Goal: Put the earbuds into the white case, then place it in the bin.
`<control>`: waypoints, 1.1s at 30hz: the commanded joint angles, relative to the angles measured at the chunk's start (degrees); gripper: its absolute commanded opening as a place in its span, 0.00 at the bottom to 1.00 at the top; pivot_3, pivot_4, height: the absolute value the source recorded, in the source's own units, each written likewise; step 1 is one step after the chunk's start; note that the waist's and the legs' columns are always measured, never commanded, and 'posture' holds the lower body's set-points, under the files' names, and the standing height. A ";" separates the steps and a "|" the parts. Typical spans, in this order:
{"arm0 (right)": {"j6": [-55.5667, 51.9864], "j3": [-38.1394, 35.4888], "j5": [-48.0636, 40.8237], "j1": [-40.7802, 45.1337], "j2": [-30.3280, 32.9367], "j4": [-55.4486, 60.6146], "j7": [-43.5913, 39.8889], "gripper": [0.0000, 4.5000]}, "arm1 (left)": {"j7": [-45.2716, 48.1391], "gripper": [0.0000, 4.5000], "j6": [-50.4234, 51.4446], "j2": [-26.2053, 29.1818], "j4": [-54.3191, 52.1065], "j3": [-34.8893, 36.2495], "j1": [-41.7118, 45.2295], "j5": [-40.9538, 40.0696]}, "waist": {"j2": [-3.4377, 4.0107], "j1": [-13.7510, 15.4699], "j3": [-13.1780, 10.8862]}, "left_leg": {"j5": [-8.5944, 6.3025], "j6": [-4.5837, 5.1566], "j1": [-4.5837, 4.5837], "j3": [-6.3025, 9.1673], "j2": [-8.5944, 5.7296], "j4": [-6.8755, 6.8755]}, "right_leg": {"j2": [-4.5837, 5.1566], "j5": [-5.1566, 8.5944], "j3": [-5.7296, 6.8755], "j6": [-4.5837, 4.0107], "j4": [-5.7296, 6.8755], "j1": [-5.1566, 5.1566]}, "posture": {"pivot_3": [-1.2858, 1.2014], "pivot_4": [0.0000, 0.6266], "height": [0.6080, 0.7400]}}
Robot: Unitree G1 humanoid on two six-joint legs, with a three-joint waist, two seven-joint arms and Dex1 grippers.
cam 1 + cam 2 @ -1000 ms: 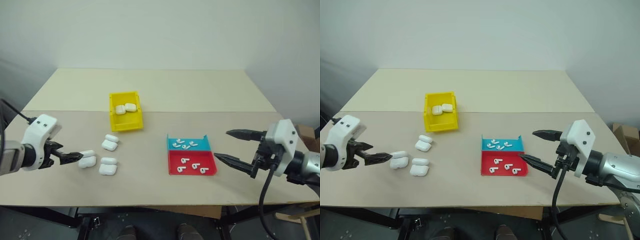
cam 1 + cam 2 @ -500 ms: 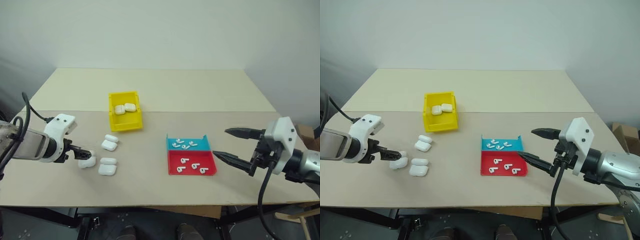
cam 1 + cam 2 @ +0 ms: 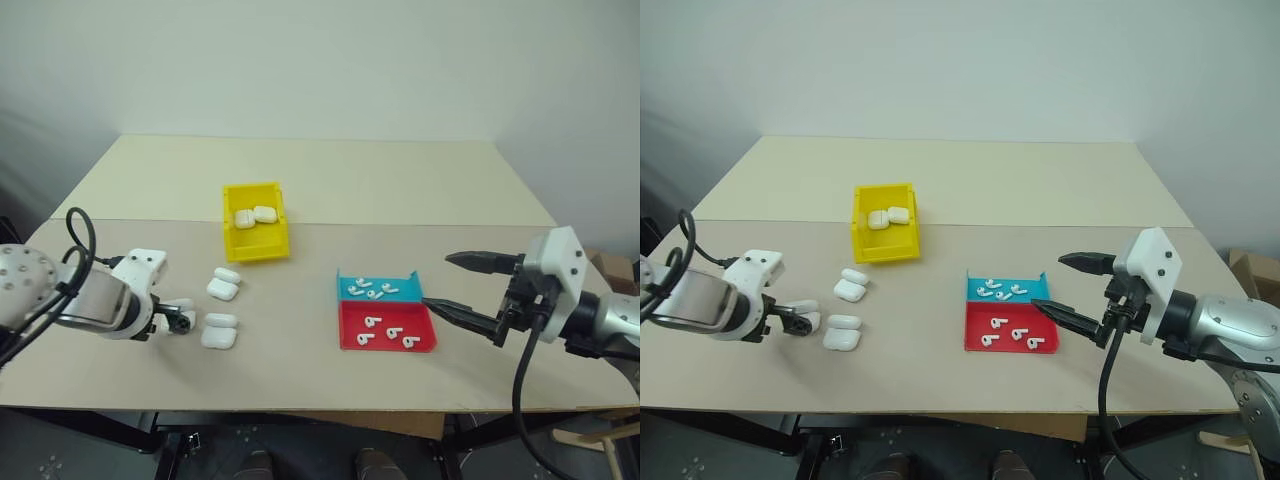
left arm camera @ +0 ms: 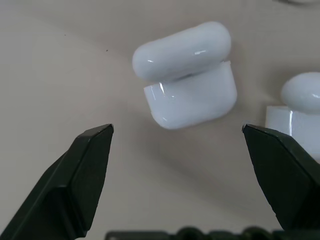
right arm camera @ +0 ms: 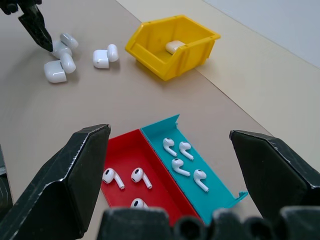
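Earbuds (image 3: 378, 309) number eight; cases (image 3: 222, 286) outside bin (image 3: 255, 245), three

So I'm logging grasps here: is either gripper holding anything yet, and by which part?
Nothing is held. The left gripper is open above a white case without touching it; the right gripper is open near the trays.

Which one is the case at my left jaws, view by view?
Left eye: lower left, leftmost case, at the left gripper.
Right eye: same, lower left.
Left wrist: just beyond the open jaws, lid ajar.
Right wrist: far off, at the left gripper's fingertip.
Shared landmark: the next case beside it.
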State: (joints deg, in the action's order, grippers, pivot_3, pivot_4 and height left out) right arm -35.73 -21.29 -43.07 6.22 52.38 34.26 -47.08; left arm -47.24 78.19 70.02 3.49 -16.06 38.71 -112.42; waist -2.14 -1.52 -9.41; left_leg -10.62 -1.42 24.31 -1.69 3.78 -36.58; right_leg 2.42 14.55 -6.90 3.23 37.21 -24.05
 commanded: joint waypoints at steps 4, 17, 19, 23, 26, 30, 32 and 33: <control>-0.96 -1.11 -1.10 1.49 0.91 1.34 0.75 0.99 | -8.95 1.00 -1.31 -7.62 3.57 2.61 3.16 -0.58 | -0.01 0.80 0.01 | 0.01 -0.01 0.02 0.00 -0.03 0.00 | 0.00 -0.01 -0.01 -0.01 -0.02 0.00 | 0.52 0.24 1.00; -2.05 -2.11 -2.08 1.20 1.30 2.50 1.93 1.00 | -23.13 0.92 -2.80 -16.99 5.97 8.02 1.15 -0.58 | -0.02 0.96 0.04 | 0.05 -0.08 0.00 0.02 -0.05 -0.01 | 0.02 -0.04 -0.02 0.00 -0.01 0.03 | 0.52 0.24 1.00; -1.99 -2.22 -1.94 1.09 1.35 2.72 2.02 1.00 | -22.20 0.80 -1.72 -17.32 5.81 8.72 1.16 -0.58 | -0.03 0.92 0.05 | 0.07 -0.11 -0.01 0.03 -0.05 -0.01 | 0.01 -0.05 -0.02 0.00 0.00 0.03 | 0.52 0.24 1.00; -2.21 -2.54 -2.08 1.17 1.29 2.98 2.53 1.00 | -23.54 0.62 -1.84 -16.94 4.49 9.72 0.96 -0.58 | -0.03 0.86 0.05 | 0.09 -0.15 -0.01 0.03 -0.06 -0.01 | 0.01 -0.07 -0.02 0.01 0.00 0.03 | 0.52 0.24 1.00; -2.34 -2.60 -2.08 1.39 1.07 3.04 3.24 1.00 | -20.00 0.62 -0.99 -14.31 2.34 10.19 0.57 -0.58 | -0.03 0.84 0.05 | 0.09 -0.15 0.01 0.03 -0.06 -0.01 | 0.02 -0.07 -0.02 0.01 -0.01 0.02 | 0.52 0.24 1.00; -1.65 -1.88 -1.26 1.64 0.53 2.62 3.93 1.00 | -4.35 0.62 -0.43 -8.00 -11.56 14.16 0.48 4.30 | -0.04 0.77 0.05 | 0.10 -0.18 0.09 0.03 -0.06 0.00 | 0.01 -0.06 -0.01 0.01 -0.03 -0.06 | 0.52 0.24 1.00; -1.17 -1.21 -0.81 1.85 0.00 2.50 4.55 1.00 | 6.12 0.62 -5.10 -7.38 -18.99 19.57 -2.21 13.49 | -0.04 0.86 0.05 | 0.11 -0.20 0.09 0.02 -0.07 0.00 | 0.02 -0.06 -0.01 0.01 -0.07 -0.04 | 0.52 0.24 1.00; -1.03 -0.88 -0.68 1.97 -0.29 2.54 4.83 1.00 | 10.46 0.62 -7.25 -7.67 -20.07 22.14 -3.91 16.29 | -0.02 0.94 0.06 | 0.13 -0.23 0.08 0.01 -0.07 0.03 | 0.02 -0.06 0.00 0.01 -0.10 -0.02 | 0.52 0.24 1.00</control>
State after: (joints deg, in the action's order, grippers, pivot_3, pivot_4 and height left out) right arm -37.87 -21.26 -43.94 7.49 52.28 35.57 -43.02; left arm -44.64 74.69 61.65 -12.74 1.25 36.41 -101.93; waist -2.16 -0.58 -9.35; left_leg -10.49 -1.66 24.37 -1.70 3.70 -36.55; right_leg 2.45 14.49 -6.90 3.24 37.11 -24.05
